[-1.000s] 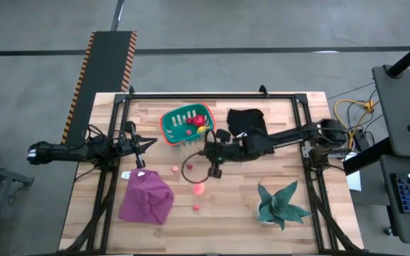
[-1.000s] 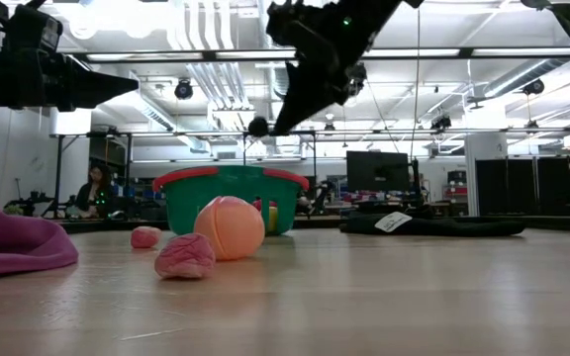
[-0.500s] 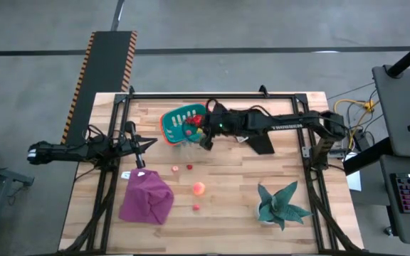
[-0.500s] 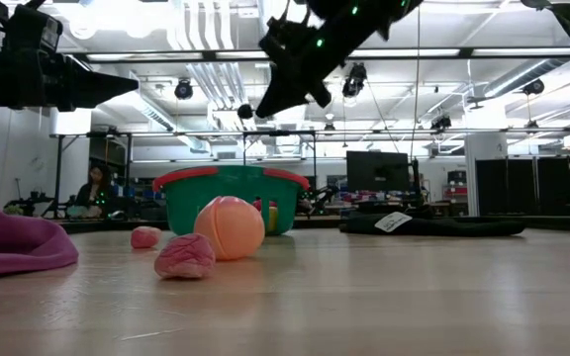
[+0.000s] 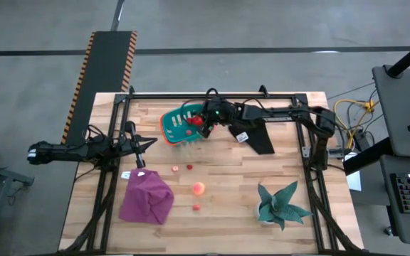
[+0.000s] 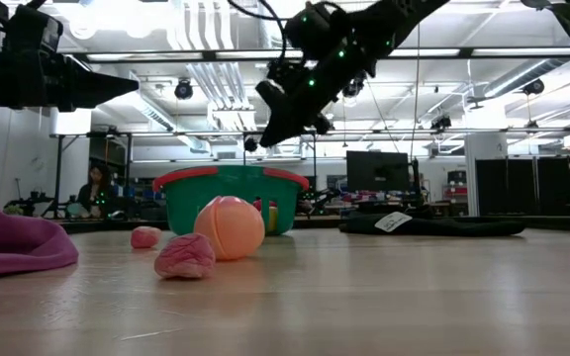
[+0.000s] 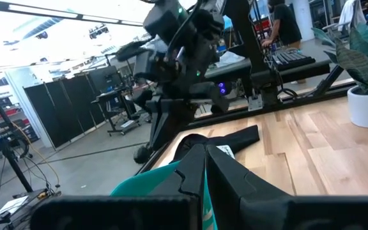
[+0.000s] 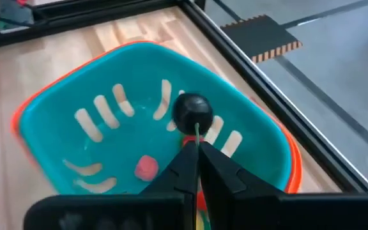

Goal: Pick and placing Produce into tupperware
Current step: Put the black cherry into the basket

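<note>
You see the teal-green, rounded-rectangular plastic tupperware with an orange-red rim and pale slotted ribs on its floor, standing toward the far edge of the light wooden plank table. Inside it lie a small pink piece and, in the high view, red and yellow pieces.

The right gripper hangs over the tupperware, its jaws pinched together on the thin stem of a dark brown, glossy, round toy fruit, which is suspended above the ribbed floor.

Four more produce pieces rest on the bare table, well apart from the tupperware: a smooth orange-pink round fruit, a knobbly pink piece, a small pink-red piece and a small red piece.

The left gripper waits over the left part of the table, jaws together and holding nothing.

A crumpled purple cloth lies near the front left. A black cloth lies beside the right arm. A teal spiky-leaved plant in a white pot stands at the front right.
</note>
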{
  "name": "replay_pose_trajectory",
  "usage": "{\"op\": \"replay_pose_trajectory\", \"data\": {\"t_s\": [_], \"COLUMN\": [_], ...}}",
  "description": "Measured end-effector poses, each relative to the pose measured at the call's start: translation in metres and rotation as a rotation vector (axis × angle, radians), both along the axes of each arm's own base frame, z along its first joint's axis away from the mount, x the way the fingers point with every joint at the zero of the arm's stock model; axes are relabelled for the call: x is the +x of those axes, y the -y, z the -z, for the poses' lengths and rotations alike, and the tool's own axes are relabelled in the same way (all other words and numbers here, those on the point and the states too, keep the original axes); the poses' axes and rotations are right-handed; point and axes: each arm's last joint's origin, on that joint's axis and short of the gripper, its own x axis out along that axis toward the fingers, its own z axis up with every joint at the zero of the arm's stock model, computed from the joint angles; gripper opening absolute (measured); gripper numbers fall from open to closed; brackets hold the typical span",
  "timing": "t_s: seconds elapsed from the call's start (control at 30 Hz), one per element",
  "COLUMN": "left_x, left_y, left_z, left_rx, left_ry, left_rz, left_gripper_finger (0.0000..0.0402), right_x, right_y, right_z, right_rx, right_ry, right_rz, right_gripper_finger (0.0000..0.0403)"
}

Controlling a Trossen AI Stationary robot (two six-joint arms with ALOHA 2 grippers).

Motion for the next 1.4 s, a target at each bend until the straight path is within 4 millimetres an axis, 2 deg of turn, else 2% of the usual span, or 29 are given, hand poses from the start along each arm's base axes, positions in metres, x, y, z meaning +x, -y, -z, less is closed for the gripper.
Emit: {"op": "replay_pose_trajectory", "data": {"t_s": [0.23,0.37,0.63,0.83,1.23,1.4], "left_x": [0.0,0.0,0.0,0.0,0.0,0.0], "left_y": [0.0,0.0,0.0,0.0,0.0,0.0], "left_z": [0.0,0.0,0.0,0.0,0.0,0.0], "left_rx": [0.0,0.0,0.0,-0.001,-0.003,-0.003], "left_ry": [0.0,0.0,0.0,-0.004,-0.002,-0.002], "left_rz": [-0.012,-0.017,-0.016,-0.016,-0.015,-0.015], "left_gripper_finger": [0.0002,0.0002,0.0002,0.0002,0.0002,0.0002], "right_x": [0.007,0.017,0.032,0.028,0.026,0.026], "right_y": [0.013,0.018,0.027,0.031,0.03,0.03], "right_z": [0.008,0.02,0.029,0.028,0.025,0.023], "right_rx": [0.003,0.014,0.023,0.012,0.014,0.011], "right_ry": [0.022,-0.006,-0.065,-0.132,-0.139,-0.132], "right_rz": [0.027,0.011,0.021,0.039,0.038,0.038], "right_gripper_finger": [0.0008,0.0008,0.0009,0.0009,0.0009,0.0026]}}
